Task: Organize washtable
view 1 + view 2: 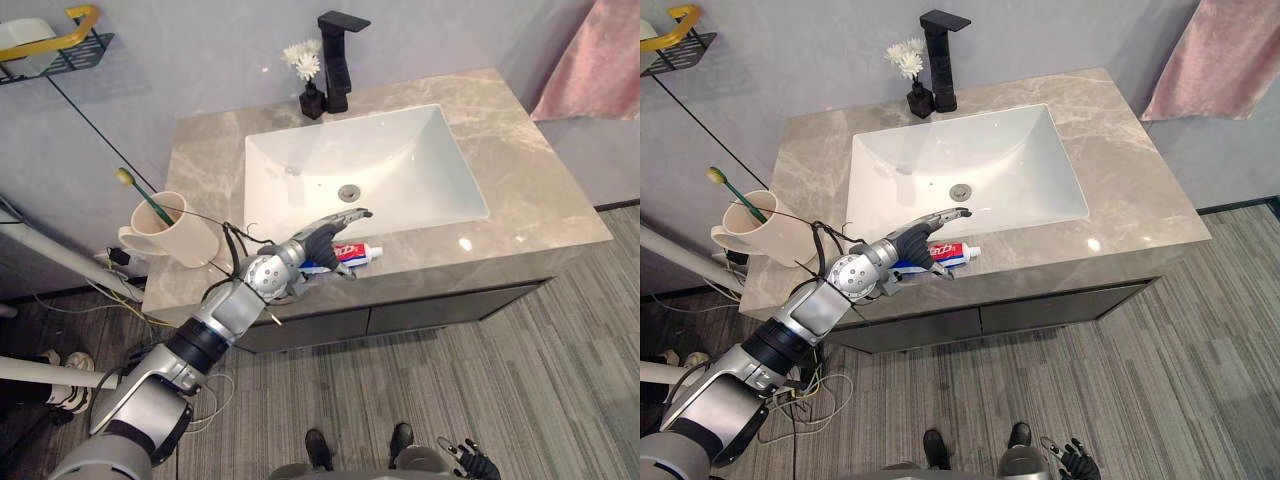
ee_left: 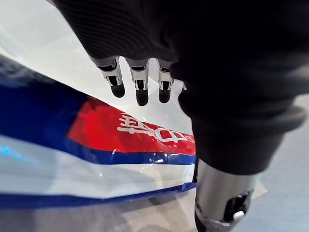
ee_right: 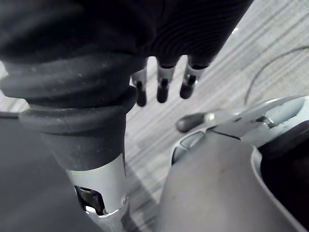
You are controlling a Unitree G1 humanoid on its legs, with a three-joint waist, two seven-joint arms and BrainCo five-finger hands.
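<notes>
A red, white and blue toothpaste tube [image 1: 356, 253] lies on the marble counter [image 1: 520, 190] at its front edge, just before the sink basin [image 1: 400, 170]. My left hand [image 1: 312, 245] reaches over the tube's flat end with its fingers [image 2: 141, 90] straight and spread above it, thumb [image 2: 219, 203] apart beside the tube [image 2: 96, 145]; the hand is open. A beige cup [image 1: 172, 233] holding a green toothbrush [image 1: 140, 196] stands at the counter's left end. My right hand [image 1: 471, 463] hangs low over the floor, fingers [image 3: 162, 90] relaxed and holding nothing.
A black faucet [image 1: 340, 55] and a small dark vase of white flowers [image 1: 310, 88] stand behind the basin. A wire shelf with a yellow handle [image 1: 60, 45] hangs on the wall at the left. A pink towel [image 1: 595, 65] hangs at the right.
</notes>
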